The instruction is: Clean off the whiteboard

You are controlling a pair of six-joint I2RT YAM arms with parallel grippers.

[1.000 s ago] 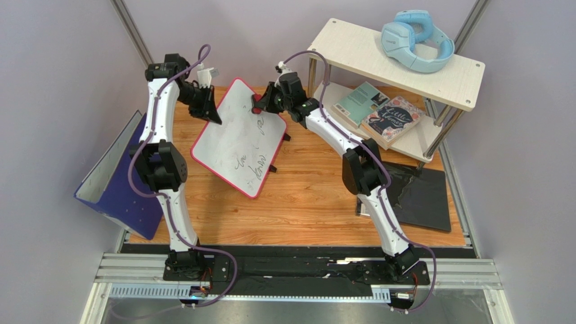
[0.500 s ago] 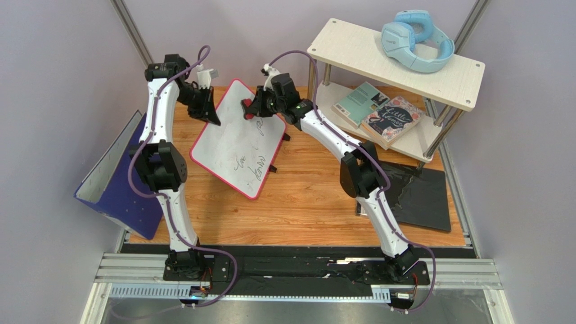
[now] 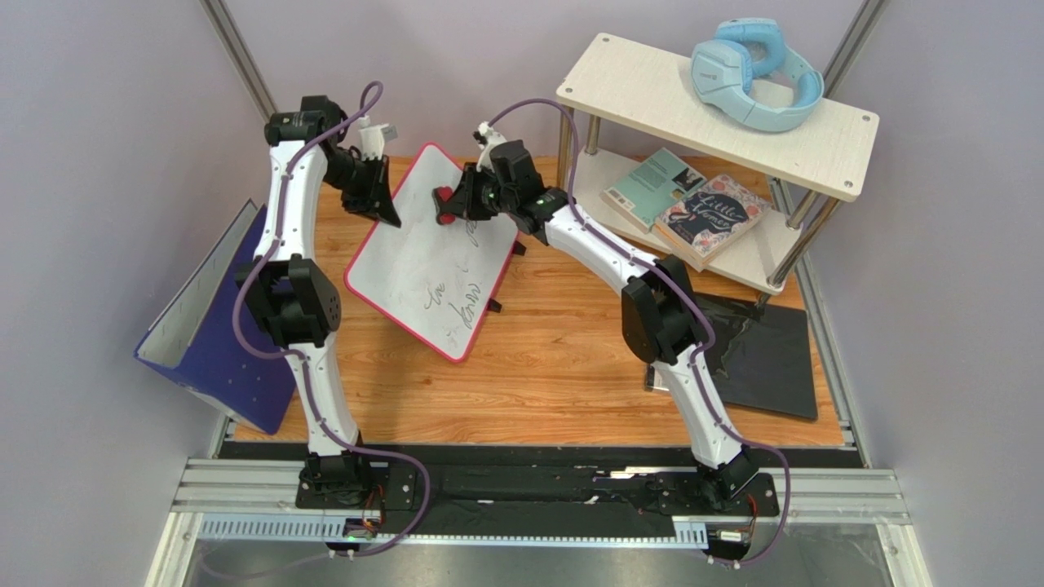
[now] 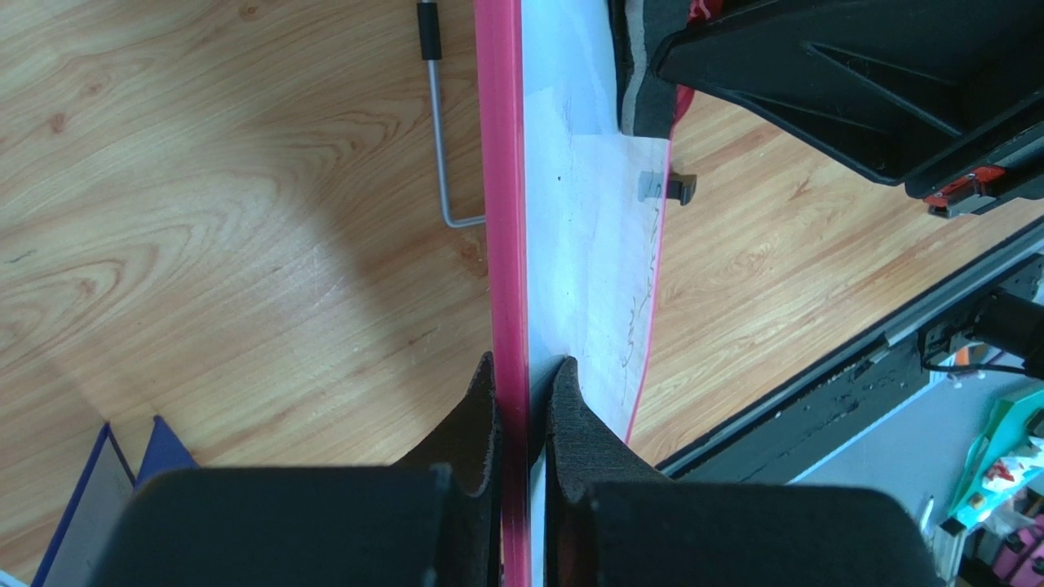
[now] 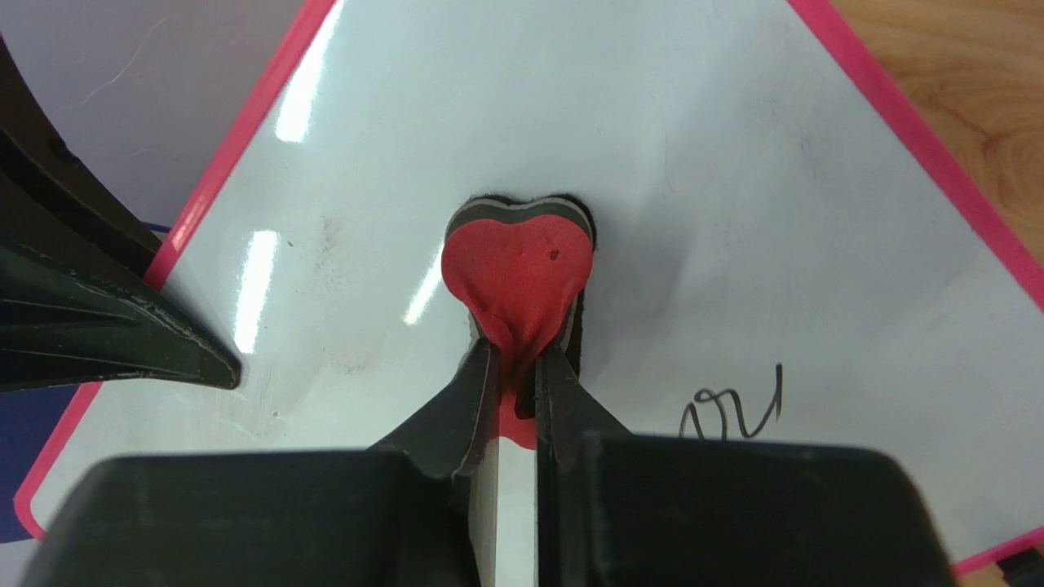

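The right wrist view reveals a heart-shaped eraser pinched by the outstretched right tool; the left tool clamps the edge of the whiteboard.

The left arm is shown extended toward 12 o'clock, the left gripper clamped on the pink rim of the whiteboard, while the right arm is stretched toward 10 o'clock, the right gripper pinched on a red heart-shaped eraser.
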